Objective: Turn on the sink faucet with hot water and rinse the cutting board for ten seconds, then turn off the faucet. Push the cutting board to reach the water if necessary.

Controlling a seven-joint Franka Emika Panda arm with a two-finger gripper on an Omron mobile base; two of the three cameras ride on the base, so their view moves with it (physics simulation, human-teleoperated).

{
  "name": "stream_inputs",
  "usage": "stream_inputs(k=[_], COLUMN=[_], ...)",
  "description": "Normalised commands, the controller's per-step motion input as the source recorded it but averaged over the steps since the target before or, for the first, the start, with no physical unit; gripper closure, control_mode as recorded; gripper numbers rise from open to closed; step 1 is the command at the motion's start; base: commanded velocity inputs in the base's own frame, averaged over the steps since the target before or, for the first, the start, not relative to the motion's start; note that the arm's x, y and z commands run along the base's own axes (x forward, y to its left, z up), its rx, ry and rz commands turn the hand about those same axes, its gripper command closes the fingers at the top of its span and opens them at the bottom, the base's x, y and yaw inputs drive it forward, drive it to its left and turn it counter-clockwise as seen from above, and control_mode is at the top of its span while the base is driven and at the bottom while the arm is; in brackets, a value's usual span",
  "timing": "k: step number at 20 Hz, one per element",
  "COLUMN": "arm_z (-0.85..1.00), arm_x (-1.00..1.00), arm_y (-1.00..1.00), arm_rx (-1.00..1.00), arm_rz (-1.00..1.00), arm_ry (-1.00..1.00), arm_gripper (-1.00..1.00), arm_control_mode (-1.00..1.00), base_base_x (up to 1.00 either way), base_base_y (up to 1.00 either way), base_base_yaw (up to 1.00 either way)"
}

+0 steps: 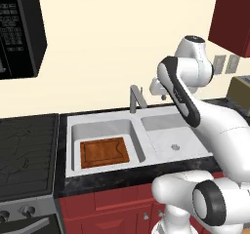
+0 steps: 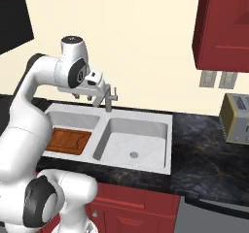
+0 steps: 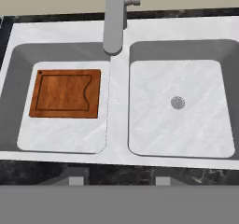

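Note:
The reddish-brown cutting board (image 1: pixel 104 152) (image 2: pixel 69 141) (image 3: pixel 65 93) lies flat on the floor of the left basin of the white-grey sink (image 1: pixel 122 168) (image 2: pixel 160 116) (image 3: pixel 119 101). The grey sink faucet (image 1: pixel 135 99) (image 2: pixel 108 99) (image 3: pixel 114 22) stands behind the divider, its spout ending over the left basin's right edge, away from the board. The water is out of view. My gripper (image 1: pixel 159 93) (image 2: pixel 83 97) (image 3: pixel 116 179) hangs above the sink beside the faucet, pointing down. It is open and holds nothing.
A stove (image 1: pixel 27 150) adjoins the sink on the left, with a microwave (image 1: pixel 19 28) above it. A toaster (image 2: pixel 236 118) sits on the black counter (image 2: pixel 204 149) to the right. The right basin has a round drain (image 3: pixel 177 102).

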Motion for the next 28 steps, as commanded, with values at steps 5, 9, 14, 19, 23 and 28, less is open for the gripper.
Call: stream_inputs(k=[5,9,14,19,23,28], arm_z=[-0.21,-0.44,-0.39,-0.26,-0.09,-0.07], arm_x=[0.23,0.52,0.55,0.44,0.28,0.21], arm_y=[0.2,0.38,0.21,0.0,0.0,0.0], arm_rx=[0.0,0.0,-0.01,0.0,0.0,0.0], arm_rz=[0.0,-0.01,0.0,0.0,0.0,0.0], arm_ry=[0.03,0.06,0.02,0.01,0.01,0.0], arm_gripper=[-1.0,-1.0,-1.0,-1.0,-1.0,-1.0], arm_control_mode=[-1.0,-1.0,-1.0,-1.0,-1.0,-1.0], base_base_x=[0.0,0.0,0.0,0.0,0.0,0.0], base_base_y=[0.0,0.0,0.0,0.0,0.0,0.0], base_base_yaw=[0.0,0.0,0.0,0.0,0.0,0.0])
